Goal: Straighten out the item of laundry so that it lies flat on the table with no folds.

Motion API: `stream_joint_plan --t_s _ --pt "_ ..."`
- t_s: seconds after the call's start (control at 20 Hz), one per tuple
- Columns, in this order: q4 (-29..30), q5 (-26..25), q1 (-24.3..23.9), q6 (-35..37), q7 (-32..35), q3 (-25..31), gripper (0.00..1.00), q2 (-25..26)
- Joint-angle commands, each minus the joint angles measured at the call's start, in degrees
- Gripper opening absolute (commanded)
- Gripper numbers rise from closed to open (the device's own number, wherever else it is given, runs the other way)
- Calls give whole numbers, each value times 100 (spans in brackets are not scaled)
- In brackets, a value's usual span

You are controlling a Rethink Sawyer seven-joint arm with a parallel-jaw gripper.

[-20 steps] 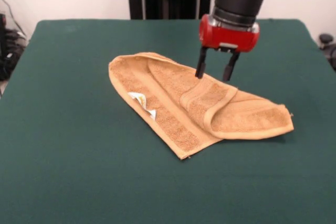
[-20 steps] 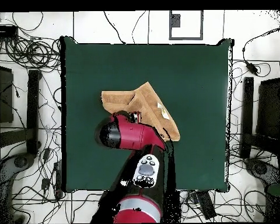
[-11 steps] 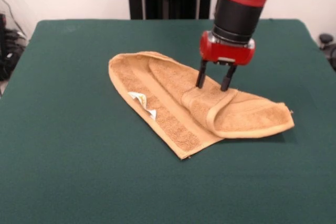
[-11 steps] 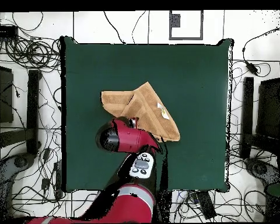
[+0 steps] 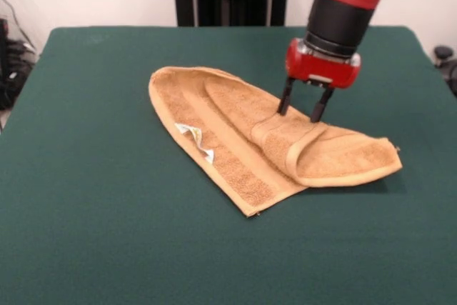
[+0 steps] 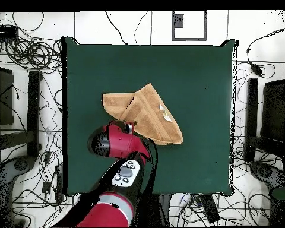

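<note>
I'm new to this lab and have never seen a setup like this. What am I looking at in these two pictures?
It is one red and black robot arm working at a table covered in dark green cloth. One picture is taken from across the table, facing the robot; the other looks straight down from above, with the robot's base at the bottom. A tan towel lies on the table, folded over itself, with a small white tag showing. The gripper, a red head with two black fingers, is open, its tips down at the folded-over edge of the towel. It holds nothing yet. Cables lie on the floor around the table in the overhead view.
</note>
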Motion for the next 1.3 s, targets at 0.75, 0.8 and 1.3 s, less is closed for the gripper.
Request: stream_joint_plan --t_s 0.75,0.8,1.3 --pt "166 624 257 166 1550 410 100 268" --pt "187 608 234 147 1540 423 100 241" --pt "242 423 305 433 1333 96 100 -113"
